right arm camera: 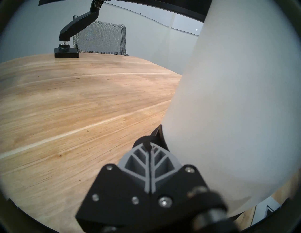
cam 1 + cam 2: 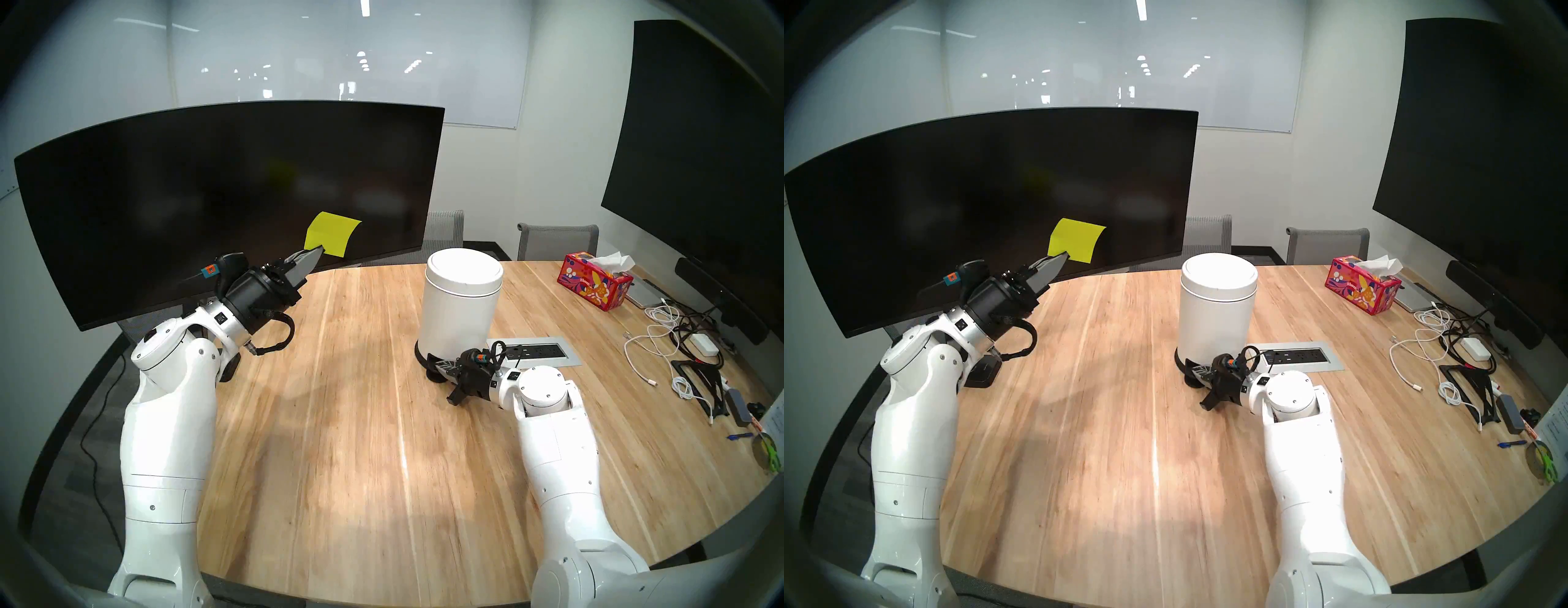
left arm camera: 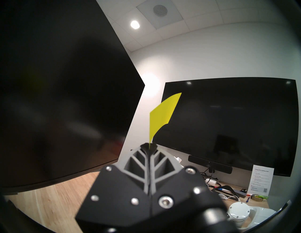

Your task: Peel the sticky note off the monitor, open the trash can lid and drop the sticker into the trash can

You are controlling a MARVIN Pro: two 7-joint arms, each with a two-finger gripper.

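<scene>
My left gripper [image 2: 316,254] [image 2: 1062,257] is shut on the lower corner of the yellow-green sticky note [image 2: 333,234] [image 2: 1076,245]. It holds the note in front of the lower right part of the curved monitor [image 2: 212,191]. In the left wrist view the note [image 3: 162,117] stands curled above the fingertips, apart from the monitor [image 3: 65,97]. The white trash can [image 2: 456,322] [image 1: 236,113] stands mid-table with its lid [image 2: 464,271] closed. My right gripper [image 2: 443,366] [image 1: 149,145] is shut, its tips at the black pedal [image 1: 156,135] at the can's base.
A tissue box [image 2: 596,284], a power outlet panel [image 2: 534,350] and tangled cables [image 2: 662,339] lie at the right. A big flat screen [image 2: 700,148] stands at far right. The monitor's arm base [image 1: 66,52] sits on the table's left edge, with chairs behind it.
</scene>
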